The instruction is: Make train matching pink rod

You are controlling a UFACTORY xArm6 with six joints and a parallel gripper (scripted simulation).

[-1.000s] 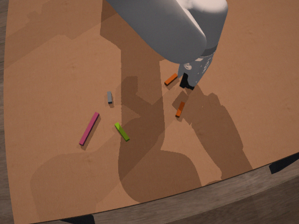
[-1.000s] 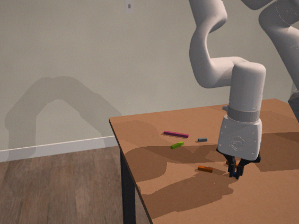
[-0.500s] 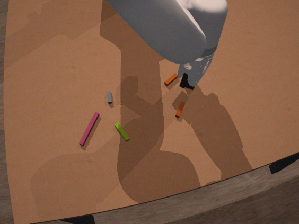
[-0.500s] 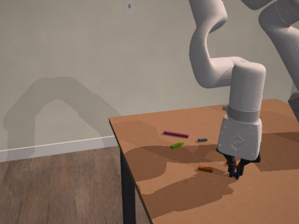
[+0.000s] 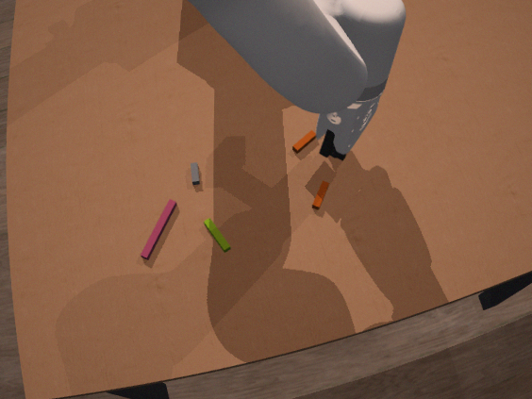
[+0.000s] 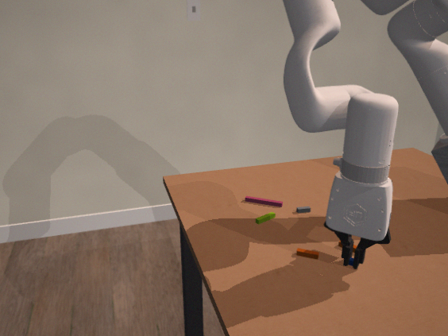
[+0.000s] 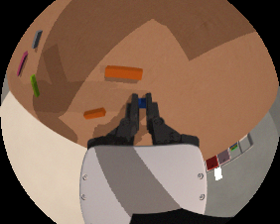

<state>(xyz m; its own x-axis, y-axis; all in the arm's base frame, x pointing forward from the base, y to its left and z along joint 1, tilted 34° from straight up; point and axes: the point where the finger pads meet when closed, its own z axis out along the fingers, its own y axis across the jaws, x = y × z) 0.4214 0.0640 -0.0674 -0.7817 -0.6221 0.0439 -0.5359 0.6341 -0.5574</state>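
Observation:
My gripper (image 6: 353, 264) stands low at the table, shut on a small blue rod (image 7: 141, 102), which also shows between the fingertips in the exterior view (image 6: 351, 261). In the top view the fingers (image 5: 332, 152) hide the blue rod. One orange rod (image 5: 304, 141) lies just left of the fingers and a second orange rod (image 5: 321, 194) lies a little nearer the front. The grey rod (image 5: 194, 173), the lime rod (image 5: 217, 235) and the long pink rod (image 5: 158, 228) lie apart to the left. In the wrist view the two orange rods (image 7: 123, 72) (image 7: 94, 113) lie ahead and to the left of the fingers.
The arm's big links (image 5: 283, 34) hang over the back middle of the table and hide part of it. The table's front edge (image 5: 330, 345) curves along the bottom of the top view. In the exterior view the table's left edge (image 6: 191, 247) drops to a wood floor.

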